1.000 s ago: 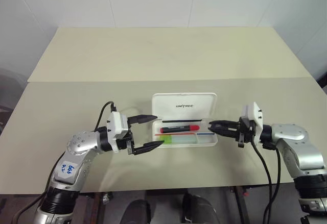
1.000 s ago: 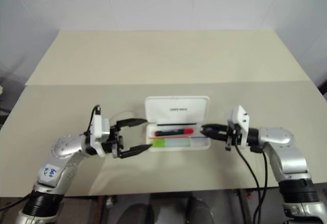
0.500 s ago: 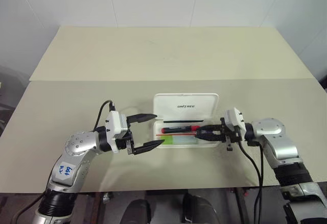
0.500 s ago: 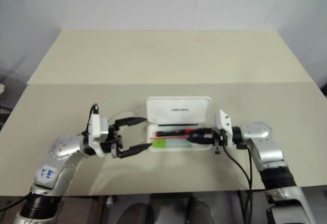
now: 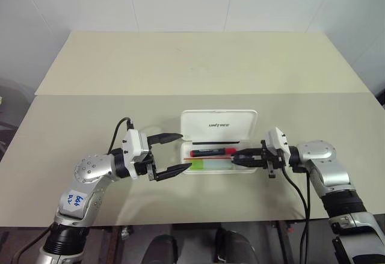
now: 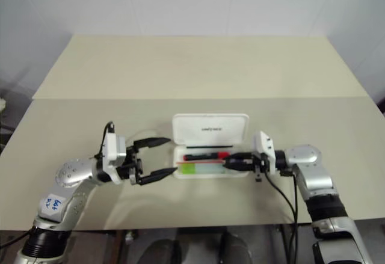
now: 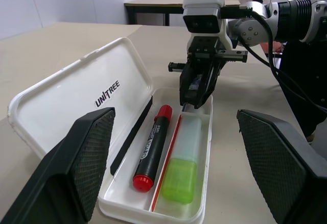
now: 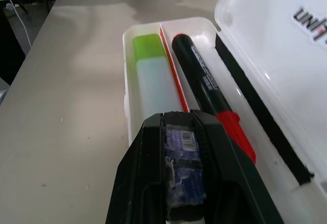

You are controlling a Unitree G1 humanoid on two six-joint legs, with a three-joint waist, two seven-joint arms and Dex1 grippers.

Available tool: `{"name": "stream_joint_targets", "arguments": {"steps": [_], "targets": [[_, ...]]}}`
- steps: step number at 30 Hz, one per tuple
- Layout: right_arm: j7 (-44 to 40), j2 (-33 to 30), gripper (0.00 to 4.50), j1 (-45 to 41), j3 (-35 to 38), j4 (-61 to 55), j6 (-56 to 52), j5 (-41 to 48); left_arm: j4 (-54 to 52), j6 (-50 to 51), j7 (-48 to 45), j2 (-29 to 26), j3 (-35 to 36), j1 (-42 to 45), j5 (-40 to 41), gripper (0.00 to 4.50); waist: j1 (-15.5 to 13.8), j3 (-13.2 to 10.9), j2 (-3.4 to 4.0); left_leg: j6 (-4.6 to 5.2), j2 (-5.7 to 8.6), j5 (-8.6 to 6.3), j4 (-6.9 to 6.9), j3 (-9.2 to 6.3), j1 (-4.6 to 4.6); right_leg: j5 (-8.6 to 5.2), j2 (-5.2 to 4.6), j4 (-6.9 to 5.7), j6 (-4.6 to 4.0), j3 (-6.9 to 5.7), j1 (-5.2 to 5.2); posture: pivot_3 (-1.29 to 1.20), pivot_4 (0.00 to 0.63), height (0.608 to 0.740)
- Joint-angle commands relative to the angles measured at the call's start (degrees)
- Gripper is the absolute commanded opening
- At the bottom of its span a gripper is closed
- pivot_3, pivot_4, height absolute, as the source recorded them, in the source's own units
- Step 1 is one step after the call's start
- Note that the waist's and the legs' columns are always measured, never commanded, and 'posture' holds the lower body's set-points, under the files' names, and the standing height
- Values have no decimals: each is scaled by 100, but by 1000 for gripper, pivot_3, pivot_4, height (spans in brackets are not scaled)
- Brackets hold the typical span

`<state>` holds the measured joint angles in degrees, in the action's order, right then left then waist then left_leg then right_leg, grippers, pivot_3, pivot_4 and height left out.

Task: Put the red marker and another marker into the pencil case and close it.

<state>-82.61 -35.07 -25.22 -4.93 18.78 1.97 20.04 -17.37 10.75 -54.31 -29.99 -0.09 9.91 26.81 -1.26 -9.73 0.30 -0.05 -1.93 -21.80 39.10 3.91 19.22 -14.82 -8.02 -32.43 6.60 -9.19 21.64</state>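
Beige bench (image 5: 192, 65), a seam running across it from 9 to 3 o'clock. Lying directly on it: one white pencil case (image 5: 218, 141), lid open, just toward 6 o'clock of centre, past the seam.

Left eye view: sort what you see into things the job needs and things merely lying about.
Needed for the job:
- the red marker, in the case
- the green highlighter, in the case
- the pencil case, lid open
- right gripper, shut, tips over the case's tray
- left gripper, open beside the case

Lying about:
- a thin black strip and a thin red one, both in the case
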Motion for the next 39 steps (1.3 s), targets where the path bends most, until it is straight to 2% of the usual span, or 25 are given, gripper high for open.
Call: {"name": "stream_joint_targets", "arguments": {"steps": [1, 9, 20, 21, 34, 39], "targets": [[-43, -114, 432, -76, 132, 214, 205, -86, -171, -58, -27, -34, 74, 79, 100, 4071, -2, 0, 0, 0, 0, 0, 0, 0, 0, 0, 0, 0, 0, 0, 0, 0, 150, 740], [-100, -114, 432, -266, 132, 751, 511, -242, -97, -71, -84, -35, 92, 160, 99, 4071, 2, 0, 0, -1, 0, 1, 0, 2, -1, 0, 0, 0, 0, 0, 0, 0, 150, 740], [-235, -89, 4298, -274, 117, 419, 290, -73, -12, -98, -117, -31, 110, 252, 86, 4071, -2, 0, 0, -2, 0, 1, 2, 0, 0, 0, 0, 0, 0, 0, -1, 0, 150, 740], [-239, -91, 4477, -258, 116, 349, 268, -64, -6, -105, -123, -33, 110, 254, 82, 4071, 1, 0, 0, -2, 0, 1, 2, 1, 0, 0, 0, 0, 0, 1, -1, 0, 150, 740], [100, -171, 4477, -225, 495, -602, -628, 486, 1, -132, -139, -45, 113, 216, 66, 4071, -6, 0, 0, -2, 0, 1, 2, -1, 0, 0, 0, -1, 0, 0, -1, 0, 150, 740], [284, -417, 4477, 96, 871, -1058, -862, 662, 4, -125, -95, -98, 188, 135, 36, 4071, -20, 0, 0, -3, 0, 1, 2, -3, 3, 0, -1, 0, 0, 0, -1, 0, 150, 740]]}}
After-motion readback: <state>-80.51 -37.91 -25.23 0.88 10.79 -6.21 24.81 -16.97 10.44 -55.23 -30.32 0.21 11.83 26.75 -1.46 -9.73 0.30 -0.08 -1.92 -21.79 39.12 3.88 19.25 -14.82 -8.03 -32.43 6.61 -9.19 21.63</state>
